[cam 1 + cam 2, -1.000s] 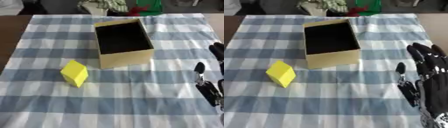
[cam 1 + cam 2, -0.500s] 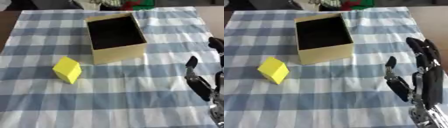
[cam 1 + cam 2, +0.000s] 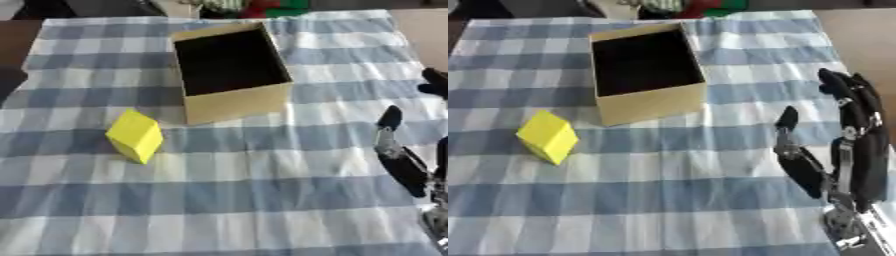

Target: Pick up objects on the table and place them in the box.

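Right hand [image 3: 846,150] open, fingers slightly bent, holding nothing (left hand just showing at the left edge). Yellow block [image 3: 548,136] far to its left; box [image 3: 647,102] up-left. Approach block squarely, avoid box wall.

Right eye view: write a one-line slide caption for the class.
Open black right hand beside an open tan cardboard box and a yellow block on a blue-checked tablecloth.

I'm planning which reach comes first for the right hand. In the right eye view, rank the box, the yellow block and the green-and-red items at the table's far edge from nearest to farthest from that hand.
Measured from the right hand, open at the right edge:
1. Box: up and to the left of the hand, mid-table.
2. Yellow block: far left, lying on the checked cloth.
3. Green-and-red items: top edge, beyond the box. This is close to the block's distance, so I wouldn't rank these two firmly.
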Controlling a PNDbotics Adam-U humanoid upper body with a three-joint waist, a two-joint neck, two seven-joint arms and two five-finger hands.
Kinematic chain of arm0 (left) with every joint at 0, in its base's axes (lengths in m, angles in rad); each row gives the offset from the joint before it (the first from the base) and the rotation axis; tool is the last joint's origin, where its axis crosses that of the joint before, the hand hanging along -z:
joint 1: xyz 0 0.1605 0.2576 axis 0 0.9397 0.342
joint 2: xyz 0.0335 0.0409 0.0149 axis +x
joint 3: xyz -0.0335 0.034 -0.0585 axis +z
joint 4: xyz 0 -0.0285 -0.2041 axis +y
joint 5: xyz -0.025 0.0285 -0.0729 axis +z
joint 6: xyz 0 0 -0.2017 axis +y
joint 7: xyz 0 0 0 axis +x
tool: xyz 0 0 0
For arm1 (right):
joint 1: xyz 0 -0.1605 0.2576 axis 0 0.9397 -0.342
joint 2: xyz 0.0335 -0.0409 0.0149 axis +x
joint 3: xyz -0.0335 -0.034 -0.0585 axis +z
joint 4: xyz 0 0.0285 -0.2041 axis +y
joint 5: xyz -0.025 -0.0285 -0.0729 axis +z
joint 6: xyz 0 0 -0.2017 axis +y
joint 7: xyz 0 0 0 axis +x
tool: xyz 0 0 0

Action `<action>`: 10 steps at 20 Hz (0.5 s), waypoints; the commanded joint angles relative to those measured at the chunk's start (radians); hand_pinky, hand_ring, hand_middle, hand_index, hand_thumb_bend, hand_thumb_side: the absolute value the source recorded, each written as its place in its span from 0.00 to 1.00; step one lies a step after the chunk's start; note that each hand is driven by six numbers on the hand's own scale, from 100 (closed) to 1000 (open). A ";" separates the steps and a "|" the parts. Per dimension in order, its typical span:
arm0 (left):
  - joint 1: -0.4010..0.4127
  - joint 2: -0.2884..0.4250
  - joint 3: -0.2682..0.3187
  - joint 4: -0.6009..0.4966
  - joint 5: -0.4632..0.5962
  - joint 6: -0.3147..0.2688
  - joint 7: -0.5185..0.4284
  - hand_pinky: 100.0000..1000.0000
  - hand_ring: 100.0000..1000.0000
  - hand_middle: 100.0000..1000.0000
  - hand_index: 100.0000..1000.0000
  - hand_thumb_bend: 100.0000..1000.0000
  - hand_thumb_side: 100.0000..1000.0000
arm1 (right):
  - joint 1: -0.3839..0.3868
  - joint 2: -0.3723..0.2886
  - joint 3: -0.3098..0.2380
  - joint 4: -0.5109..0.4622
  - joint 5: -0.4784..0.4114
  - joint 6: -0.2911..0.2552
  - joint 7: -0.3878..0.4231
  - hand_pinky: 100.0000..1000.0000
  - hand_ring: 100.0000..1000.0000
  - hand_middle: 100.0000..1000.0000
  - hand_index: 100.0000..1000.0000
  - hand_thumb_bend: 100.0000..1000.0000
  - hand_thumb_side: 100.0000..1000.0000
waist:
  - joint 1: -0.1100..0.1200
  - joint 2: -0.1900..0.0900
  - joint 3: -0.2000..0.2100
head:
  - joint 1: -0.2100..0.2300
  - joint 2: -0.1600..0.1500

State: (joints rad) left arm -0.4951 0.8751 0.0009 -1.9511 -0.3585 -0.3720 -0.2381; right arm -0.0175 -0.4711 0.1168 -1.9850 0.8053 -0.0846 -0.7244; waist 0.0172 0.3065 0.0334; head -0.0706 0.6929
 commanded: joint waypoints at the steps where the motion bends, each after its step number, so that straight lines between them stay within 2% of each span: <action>1: -0.022 0.080 -0.013 0.013 -0.048 -0.044 -0.069 0.80 0.79 0.73 0.82 0.44 0.25 | -0.003 -0.017 -0.012 -0.015 -0.015 -0.010 -0.002 0.90 0.64 0.72 0.87 0.00 0.41 | 0.001 -0.019 0.001 | 0.021 0.011; 3: -0.037 0.103 -0.030 0.031 -0.067 -0.063 -0.111 0.80 0.79 0.73 0.82 0.46 0.26 | -0.002 -0.018 -0.010 -0.015 -0.014 -0.011 -0.001 0.90 0.64 0.72 0.87 0.00 0.41 | 0.002 -0.017 0.001 | 0.029 0.006; 5: -0.053 0.129 -0.056 0.057 -0.074 -0.067 -0.146 0.81 0.80 0.74 0.83 0.51 0.34 | -0.003 -0.018 -0.009 -0.015 -0.011 -0.009 0.002 0.90 0.64 0.72 0.86 0.00 0.40 | 0.004 -0.016 0.000 | 0.036 0.000; 7: -0.074 0.147 -0.088 0.092 -0.072 -0.052 -0.173 0.81 0.81 0.75 0.83 0.57 0.35 | -0.004 -0.019 -0.007 -0.015 -0.009 -0.008 0.003 0.90 0.64 0.72 0.86 0.00 0.40 | 0.004 -0.015 0.000 | 0.043 -0.004; 10: -0.107 0.147 -0.132 0.134 -0.068 -0.020 -0.201 0.82 0.82 0.77 0.85 0.65 0.30 | -0.007 -0.021 -0.003 -0.015 -0.009 -0.008 0.007 0.90 0.64 0.71 0.86 0.00 0.40 | 0.006 -0.016 -0.001 | 0.052 -0.009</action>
State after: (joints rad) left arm -0.5853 0.9811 -0.1252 -1.8278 -0.4256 -0.4004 -0.4260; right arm -0.0180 -0.4711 0.1176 -1.9850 0.7983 -0.0913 -0.7196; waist 0.0226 0.3067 0.0321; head -0.0251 0.6909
